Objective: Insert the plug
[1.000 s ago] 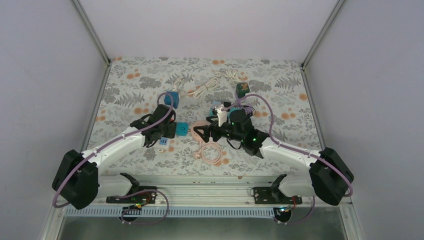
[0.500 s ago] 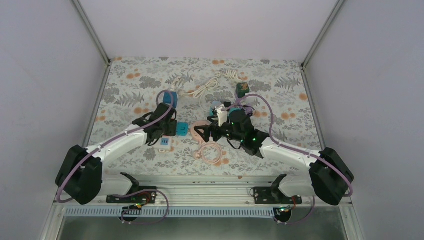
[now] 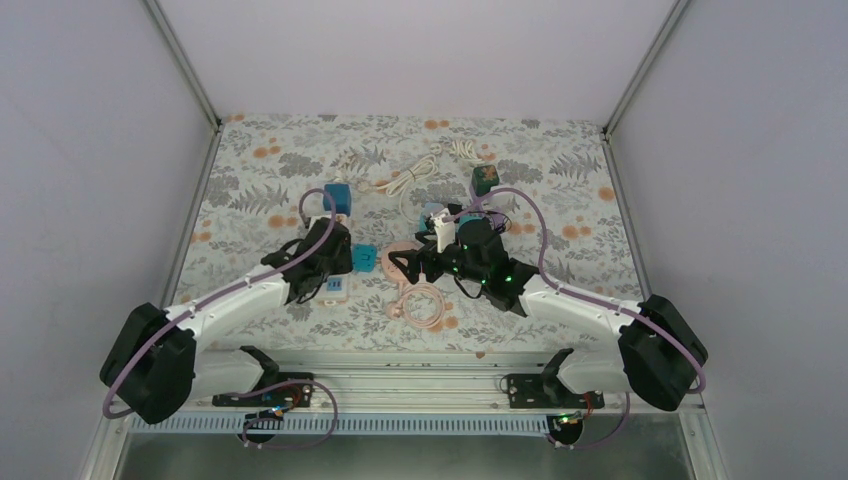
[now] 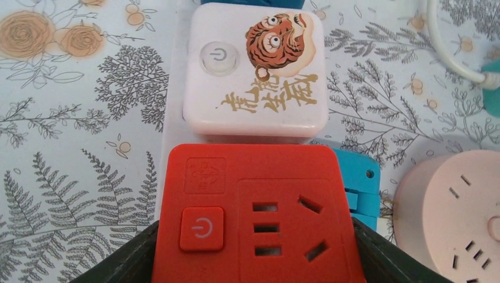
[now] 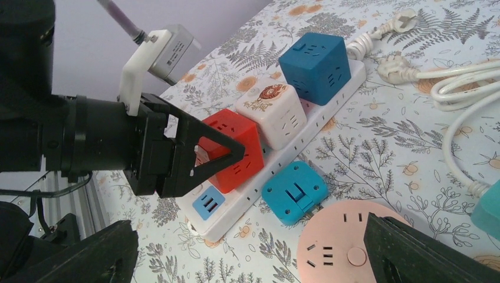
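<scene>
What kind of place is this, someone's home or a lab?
Probably a lab test cell: plain white panel walls on metal posts, two arms bolted to a rail, and a floral cloth staged with a power strip.

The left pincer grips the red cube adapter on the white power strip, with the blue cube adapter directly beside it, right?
No: the white tiger-print cube adapter is directly beside the red cube adapter; the blue cube adapter comes after that, per the right wrist view.

red socket cube [image 4: 253, 218]: matt plastic | white cube [image 4: 255, 73]: glossy plastic | table cover [image 4: 71, 135]: printed cloth
</scene>
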